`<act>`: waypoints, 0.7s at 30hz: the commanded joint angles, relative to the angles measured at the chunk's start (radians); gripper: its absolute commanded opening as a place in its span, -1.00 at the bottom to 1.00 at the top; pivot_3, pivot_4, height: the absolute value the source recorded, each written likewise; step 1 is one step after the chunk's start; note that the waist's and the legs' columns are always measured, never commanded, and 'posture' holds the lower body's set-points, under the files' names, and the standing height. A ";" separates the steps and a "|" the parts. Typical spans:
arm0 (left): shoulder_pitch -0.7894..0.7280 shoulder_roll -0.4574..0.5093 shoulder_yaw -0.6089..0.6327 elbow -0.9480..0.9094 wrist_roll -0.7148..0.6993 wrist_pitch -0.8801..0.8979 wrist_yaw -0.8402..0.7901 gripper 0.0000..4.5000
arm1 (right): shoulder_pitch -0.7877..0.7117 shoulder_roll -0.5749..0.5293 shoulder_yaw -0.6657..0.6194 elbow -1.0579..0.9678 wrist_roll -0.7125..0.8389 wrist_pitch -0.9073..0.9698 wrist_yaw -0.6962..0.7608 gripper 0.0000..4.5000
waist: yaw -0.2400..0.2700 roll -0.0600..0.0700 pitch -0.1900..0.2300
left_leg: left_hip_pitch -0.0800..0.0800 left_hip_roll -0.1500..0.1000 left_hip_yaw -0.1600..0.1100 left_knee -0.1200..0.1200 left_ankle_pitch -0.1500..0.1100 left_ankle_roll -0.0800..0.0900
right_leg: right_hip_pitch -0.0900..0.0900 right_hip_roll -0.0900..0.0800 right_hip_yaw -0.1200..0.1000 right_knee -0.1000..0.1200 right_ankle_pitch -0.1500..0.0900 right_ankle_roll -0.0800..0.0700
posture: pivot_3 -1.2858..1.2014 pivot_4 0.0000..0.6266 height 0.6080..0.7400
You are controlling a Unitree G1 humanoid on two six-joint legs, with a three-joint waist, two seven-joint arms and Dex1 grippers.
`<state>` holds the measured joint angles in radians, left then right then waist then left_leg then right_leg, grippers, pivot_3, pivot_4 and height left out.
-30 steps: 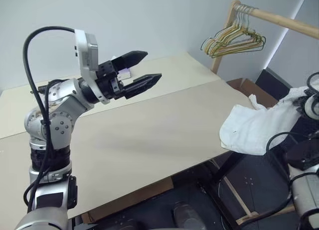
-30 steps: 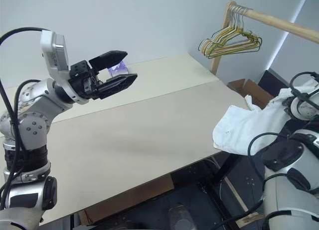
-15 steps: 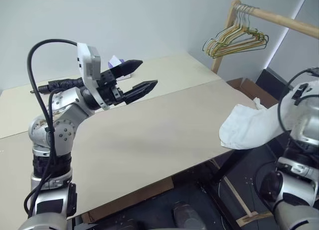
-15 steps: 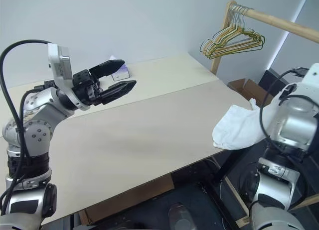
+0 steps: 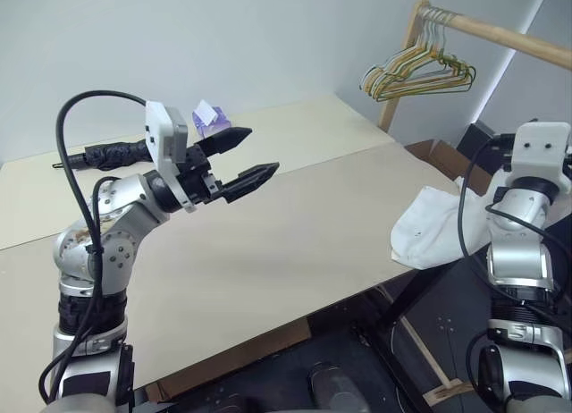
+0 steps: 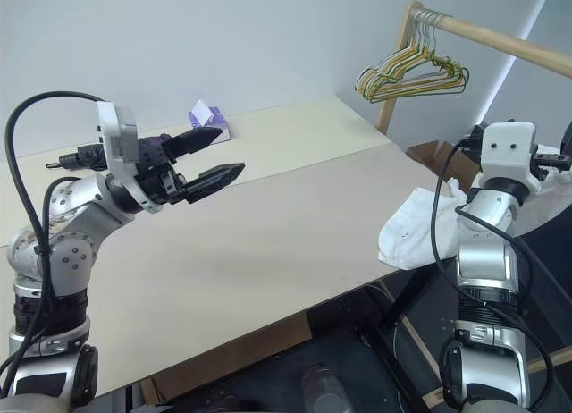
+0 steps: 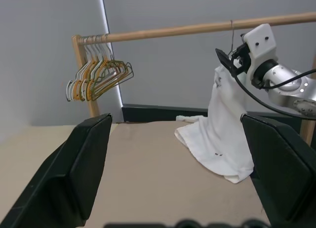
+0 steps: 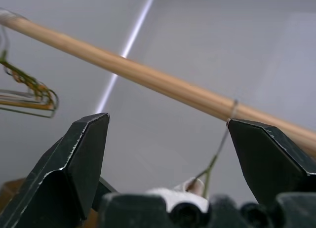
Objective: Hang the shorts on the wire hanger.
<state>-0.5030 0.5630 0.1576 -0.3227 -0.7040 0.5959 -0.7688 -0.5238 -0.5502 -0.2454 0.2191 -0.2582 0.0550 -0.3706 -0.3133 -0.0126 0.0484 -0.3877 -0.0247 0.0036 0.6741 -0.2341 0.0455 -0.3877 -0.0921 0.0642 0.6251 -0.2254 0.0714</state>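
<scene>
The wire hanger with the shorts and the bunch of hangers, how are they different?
The wire hanger hangs alone, far along the rod; the bunch of hangers crowds next to the post. The wire hanger has the white shorts hanging under it; the bunch carries nothing. Both hook over the same wooden rod.

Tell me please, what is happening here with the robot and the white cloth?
The robot is hanging white shorts on a wire hanger that hooks over the wooden rail. The shorts hang from the hanger, and their lower part rests on the table edge. The right gripper is open near the hanger and holds nothing. The left gripper is open over the table, also empty. Spare hangers hang further along the rail.
</scene>
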 commanded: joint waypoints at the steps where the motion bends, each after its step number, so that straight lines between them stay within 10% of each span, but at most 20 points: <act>1: 0.009 0.018 0.003 -0.032 0.034 -0.036 0.012 1.00 | -0.008 -0.025 0.019 -0.036 0.106 -0.117 0.194 0.98 | 0.001 -0.001 0.000 | 0.000 0.000 0.000 0.000 0.000 0.000 | 0.000 0.000 0.000 0.000 0.000 0.000 | -0.15 -0.88 1.00; 9: 0.233 0.081 -0.017 -0.053 0.224 -0.214 -0.021 1.00 | 0.008 -0.117 0.159 -0.236 0.656 0.165 1.099 0.98 | 0.017 -0.003 0.003 | 0.004 0.003 0.001 -0.003 -0.001 0.000 | 0.001 0.003 0.002 0.000 0.000 0.000 | -0.10 -0.90 1.00; 21: 0.494 0.157 0.125 -0.281 0.191 -0.106 0.051 1.00 | -0.201 -0.042 0.328 -0.013 0.608 0.131 1.410 0.98 | 0.188 -0.004 0.009 | 0.004 0.006 0.001 -0.005 -0.002 -0.001 | -0.004 0.002 0.001 0.000 0.002 -0.006 | 0.06 -0.84 1.00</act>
<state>-0.0200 0.7067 0.2360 -0.5438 -0.4968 0.4841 -0.7356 -0.6914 -0.6044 0.0815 0.1958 0.3604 0.2187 1.0173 -0.1249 -0.0168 0.0572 -0.3838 -0.0187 0.0049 0.6683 -0.2358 0.0445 -0.3921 -0.0908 0.0649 0.6253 -0.2236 0.0645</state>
